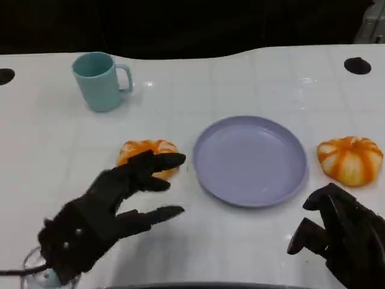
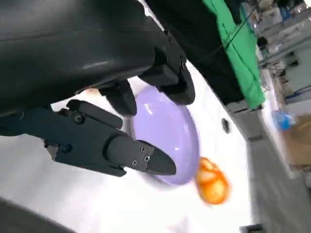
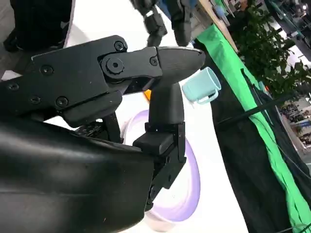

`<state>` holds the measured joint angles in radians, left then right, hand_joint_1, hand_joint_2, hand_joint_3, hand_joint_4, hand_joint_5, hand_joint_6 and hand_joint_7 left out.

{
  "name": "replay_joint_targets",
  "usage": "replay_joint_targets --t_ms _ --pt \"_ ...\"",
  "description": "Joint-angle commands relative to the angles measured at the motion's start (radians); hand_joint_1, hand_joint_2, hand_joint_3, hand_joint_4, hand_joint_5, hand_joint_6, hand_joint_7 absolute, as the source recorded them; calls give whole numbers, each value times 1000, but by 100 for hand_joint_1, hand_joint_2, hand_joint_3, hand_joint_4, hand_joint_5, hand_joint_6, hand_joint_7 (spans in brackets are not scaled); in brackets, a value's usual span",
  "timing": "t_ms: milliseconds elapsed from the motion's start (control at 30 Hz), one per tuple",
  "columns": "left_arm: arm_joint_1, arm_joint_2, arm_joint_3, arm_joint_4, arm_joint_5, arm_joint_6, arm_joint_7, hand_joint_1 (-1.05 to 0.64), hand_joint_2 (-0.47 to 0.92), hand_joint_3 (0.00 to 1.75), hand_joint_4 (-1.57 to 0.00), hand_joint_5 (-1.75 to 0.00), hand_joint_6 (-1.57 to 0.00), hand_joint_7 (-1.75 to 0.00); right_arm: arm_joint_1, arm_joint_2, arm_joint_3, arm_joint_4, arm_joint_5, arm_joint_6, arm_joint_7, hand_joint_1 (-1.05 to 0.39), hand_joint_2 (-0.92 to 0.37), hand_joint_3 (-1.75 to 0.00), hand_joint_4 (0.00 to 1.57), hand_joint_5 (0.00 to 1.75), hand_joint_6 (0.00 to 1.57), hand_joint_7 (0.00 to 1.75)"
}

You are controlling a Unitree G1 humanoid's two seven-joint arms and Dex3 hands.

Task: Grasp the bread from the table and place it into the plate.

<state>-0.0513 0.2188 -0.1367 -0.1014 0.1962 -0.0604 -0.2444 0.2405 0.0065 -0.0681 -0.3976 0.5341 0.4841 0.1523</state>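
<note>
Fingers (image 1: 157, 161) of left hand (image 1: 102, 211) partly hide bread (image 1: 144, 152).

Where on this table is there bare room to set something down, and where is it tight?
Bare tabletop lies between the teal mug and the purple plate, and beyond the plate toward the far edge. The plate itself holds nothing. It is tight at the left bread, under the left hand, and in the gap between the plate and the right bread, near the right hand.

Left robot hand (image 1: 105, 211) at the lower left of the frame — fingers spread, reaching toward centre, holding nothing. Right robot hand (image 1: 343, 232) at lower right — fingers loosely curled, empty.
</note>
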Motion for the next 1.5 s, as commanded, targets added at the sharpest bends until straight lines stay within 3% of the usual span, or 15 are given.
replay_joint_targets --t_ms 33,167,400,767,967,1100,1500 --pt "-92 107 -39 38 235 -95 93 -42 85 0 -2 -65 -37 -2 -3 -6 -14 2 8 -1 -1 -51 -92 -25 65 175 51 162" --pt "-157 154 -81 56 427 -95 153 -36 78 0 0 -54 -36 -1 -1 -7 -14 -3 7 5 -5 -51 -92 -24 65 175 51 162" --pt "-215 176 -154 55 663 -15 150 -29 72 0 0 -39 -28 0 -1 -10 -12 -1 1 0 -2 -49 -92 -27 65 175 50 163" --pt "-353 140 -264 226 734 87 19 -23 72 0 0 -23 -25 -1 2 -10 -11 -10 3 5 -4 -51 -92 -25 64 175 50 163" --pt "-437 106 -308 390 723 108 25 -23 70 0 0 -22 -25 0 8 -12 -6 -17 -4 3 -7 -50 -92 -28 64 175 49 164" --pt "-531 67 -367 590 744 112 53 -28 72 0 -2 -22 -24 0 21 -12 -4 -26 2 1 -2 -49 -92 -29 63 175 48 164" --pt "-744 -35 -414 1017 683 85 144 -35 75 1 0 -16 -20 0 53 -9 -10 -63 19 26 -10 -50 -92 -27 61 175 48 162"
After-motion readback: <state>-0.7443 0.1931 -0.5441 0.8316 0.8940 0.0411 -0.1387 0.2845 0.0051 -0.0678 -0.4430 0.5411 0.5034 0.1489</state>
